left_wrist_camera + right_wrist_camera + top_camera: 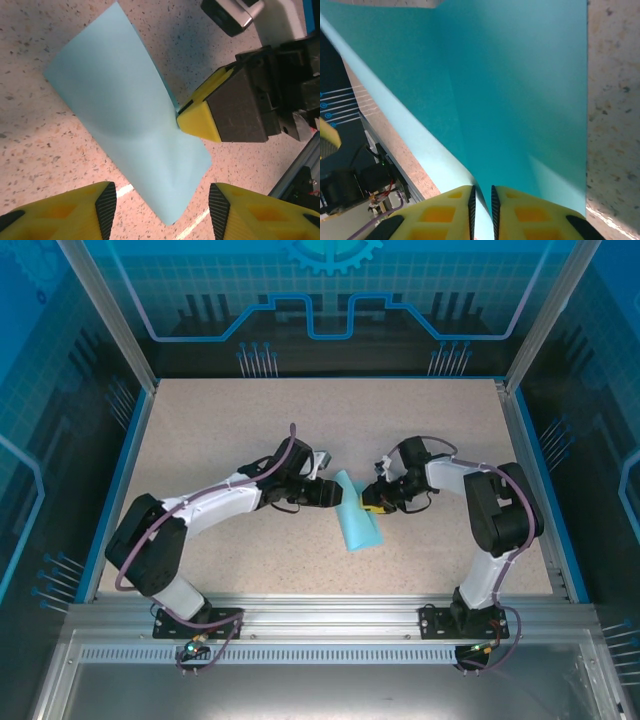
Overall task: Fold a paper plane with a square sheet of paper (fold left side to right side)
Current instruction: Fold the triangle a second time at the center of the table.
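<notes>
Speckled table [200,440]: right hand [482,194] straddles paper [515,100] (left hand [161,205] gapes).

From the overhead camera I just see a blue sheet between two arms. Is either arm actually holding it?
Observer: Not yet. The right wrist camera shows the right pincer with the sheet of paper between its yellow fingers, still slightly apart.
Operator: And the left one?
Observer: The left pincer is open, straddling the paper's near corner, clear of it.
Operator: Is the paper lying flat?
Observer: No; by the left wrist camera, the edge by the right pincer looks lifted off the table.
</notes>
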{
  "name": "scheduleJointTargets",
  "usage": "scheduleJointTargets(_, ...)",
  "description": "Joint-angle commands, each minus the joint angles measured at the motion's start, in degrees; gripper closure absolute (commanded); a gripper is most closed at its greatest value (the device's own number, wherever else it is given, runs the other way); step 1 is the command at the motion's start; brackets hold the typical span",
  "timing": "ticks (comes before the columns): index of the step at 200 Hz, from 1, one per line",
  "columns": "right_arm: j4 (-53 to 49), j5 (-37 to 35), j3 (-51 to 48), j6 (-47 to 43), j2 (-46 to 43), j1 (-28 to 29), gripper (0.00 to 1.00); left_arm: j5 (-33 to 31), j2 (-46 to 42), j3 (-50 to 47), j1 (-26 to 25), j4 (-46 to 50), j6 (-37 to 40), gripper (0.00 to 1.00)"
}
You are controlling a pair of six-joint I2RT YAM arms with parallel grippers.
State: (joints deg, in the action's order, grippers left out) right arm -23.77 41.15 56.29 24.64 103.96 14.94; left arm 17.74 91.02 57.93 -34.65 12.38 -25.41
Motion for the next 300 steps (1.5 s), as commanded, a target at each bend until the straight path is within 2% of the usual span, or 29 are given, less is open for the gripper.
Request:
scheduleJointTargets(1, -1.4, 0.5, 2.0, -1.9, 0.6, -0.7, 0.69, -1.3, -2.4, -1.4, 0.4, 1.9, 3.1, 0.44)
scheduleJointTargets(30, -1.1, 0.9, 2.1, -4.2, 0.6, -1.0, 0.67, -1.1, -2.7, -2.0, 0.3, 1.3, 2.6, 0.43)
scheduleJointTargets(58, -0.9, 1.2, 2.9, -7.4, 1.3, -1.1, 0.60, -0.9, -2.8, -2.0, 0.3, 1.2, 2.6, 0.43)
scheduleJointTargets(77, 0.4, 3.7, 3.2, -7.4, 2.0, -1.7, 0.60, -0.6, -3.2, -2.2, 0.3, 1.2, 2.8, 0.43)
scheduleJointTargets(96, 1.0, 5.7, 3.5, -6.5, 2.5, -1.6, 0.64, -0.3, -4.1, -2.8, -0.1, 0.4, 3.6, 0.43)
scheduleJointTargets(142, 5.4, 8.5, 2.9, -0.1, 1.4, -1.8, 0.88, -2.6, -7.2, -3.4, -3.2, 0.7, 7.9, 0.40)
scheduleJointTargets(166, 6.1, 8.9, 4.1, 3.2, -0.3, -1.7, 0.94, -5.0, -8.9, -3.1, -4.3, 2.0, 9.2, 0.39)
scheduleJointTargets(217, 6.1, 8.6, 6.3, 7.0, -3.9, -1.7, 0.95, -8.3, -13.6, -2.7, -4.3, 4.4, 9.9, 0.37)
scheduleJointTargets(260, 10.8, 8.6, 5.6, 11.9, -1.0, -0.9, 0.95, -8.4, -14.2, -2.6, -4.3, 5.3, 10.5, 0.35)
scheduleJointTargets(300, 11.1, 6.7, 7.1, 12.2, 1.4, 0.7, 0.95, -7.7, -13.2, -2.4, -5.0, 4.5, 11.3, 0.35)
